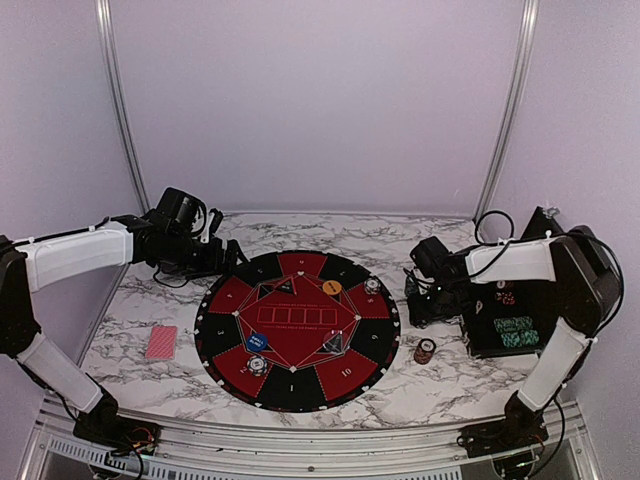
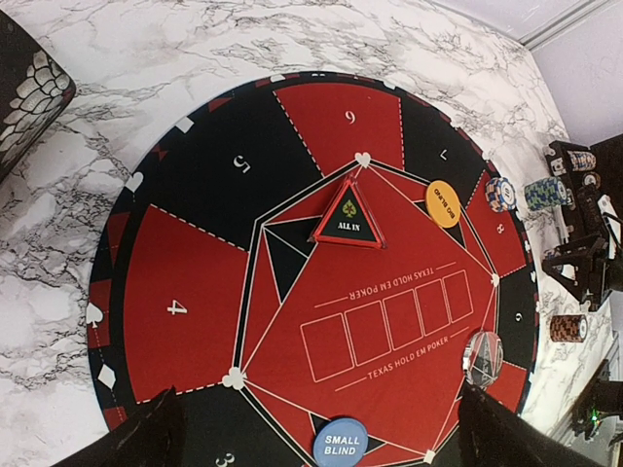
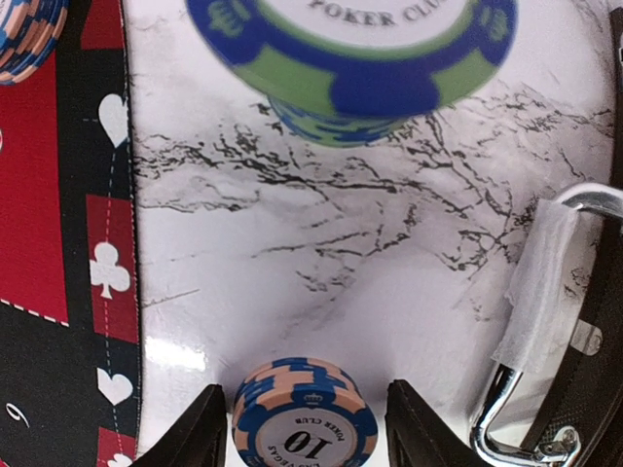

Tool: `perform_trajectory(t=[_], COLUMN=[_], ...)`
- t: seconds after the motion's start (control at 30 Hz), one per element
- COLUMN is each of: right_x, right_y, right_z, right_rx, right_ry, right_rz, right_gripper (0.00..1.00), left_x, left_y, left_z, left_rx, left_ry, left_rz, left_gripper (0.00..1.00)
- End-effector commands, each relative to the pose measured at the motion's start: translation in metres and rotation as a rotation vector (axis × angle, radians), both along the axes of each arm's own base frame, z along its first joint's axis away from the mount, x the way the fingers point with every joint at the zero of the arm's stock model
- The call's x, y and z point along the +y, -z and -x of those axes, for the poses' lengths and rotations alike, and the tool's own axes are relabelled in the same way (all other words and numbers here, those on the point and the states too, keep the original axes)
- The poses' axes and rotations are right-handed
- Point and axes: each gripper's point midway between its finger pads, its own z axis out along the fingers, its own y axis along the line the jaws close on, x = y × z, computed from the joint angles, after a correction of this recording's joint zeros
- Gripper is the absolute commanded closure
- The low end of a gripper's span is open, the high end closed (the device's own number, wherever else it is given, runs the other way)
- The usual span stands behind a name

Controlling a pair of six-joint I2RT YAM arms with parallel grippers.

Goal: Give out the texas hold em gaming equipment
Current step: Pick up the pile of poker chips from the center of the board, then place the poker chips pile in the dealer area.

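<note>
Your right tool is spread, its fingers flanking a short stack of orange-and-blue striped poker chips marked 10 on the white marble desk, beside the round black-and-red mat. Your left tool hangs spread and empty over the mat.

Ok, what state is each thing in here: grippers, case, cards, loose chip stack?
left gripper: open, empty, above the mat
right gripper: open, fingers either side of the orange chip stack, contact unclear
orange chip stack: upright on the table
black case: open, chips showing inside
playing cards: face down, flat on the table
</note>
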Motion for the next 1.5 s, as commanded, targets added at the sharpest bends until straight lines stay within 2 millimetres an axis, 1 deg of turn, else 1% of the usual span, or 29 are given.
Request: perform_trajectory(t=[0.0,0.27,0.47,0.53,0.73,0.9,1.0,1.17,1.33,1.47], right_x=[0.003,0.007,0.009,0.01,0.011,0.018,0.027,0.045,0.074,0.104], right_y=[0.001,-0.005,-0.009,-0.012,-0.028,-0.043,-0.051,-0.057,-0.064,-0.066], right_z=[0.009,0.007,0.005,0.003,-0.007,-0.017,-0.02,-0.014,0.002,0.02], right_rx=[0.028,0.02,0.015,0.007,-0.031,-0.064,-0.078,-0.08,-0.079,-0.074], right_ry=[-0.002,-0.003,-0.005,-0.005,-0.001,-0.014,-0.031,-0.066,-0.123,-0.171], right_rz=[0.012,0.005,0.005,0.007,0.017,0.016,0.012,0.006,-0.017,-0.03], right_gripper=[0.47,0.54,0.64,0.65,0.67,0.67,0.67,0.67,0.67,0.68], left_x=[-0.002,-0.002,-0.002,-0.002,-0.002,-0.002,-0.002,-0.002,-0.002,-0.003], left_y=[0.001,0.002,0.001,0.0,0.0,-0.001,-0.002,-0.002,0.0,-0.001], left_z=[-0.001,-0.001,-0.001,-0.001,-0.001,-0.001,-0.001,-0.001,-0.001,-0.001], left_rx=[0.003,0.005,0.003,0.002,0.0,0.0,-0.004,-0.005,0.001,0.003], left_ry=[0.007,0.006,0.006,0.007,0.006,0.006,0.005,0.006,0.004,0.003], left_rz=[0.005,0.004,0.005,0.006,0.007,0.007,0.006,0.007,0.008,0.015], left_gripper=[0.01,0.01,0.01,0.01,0.01,0.01,0.01,0.01,0.01,0.01])
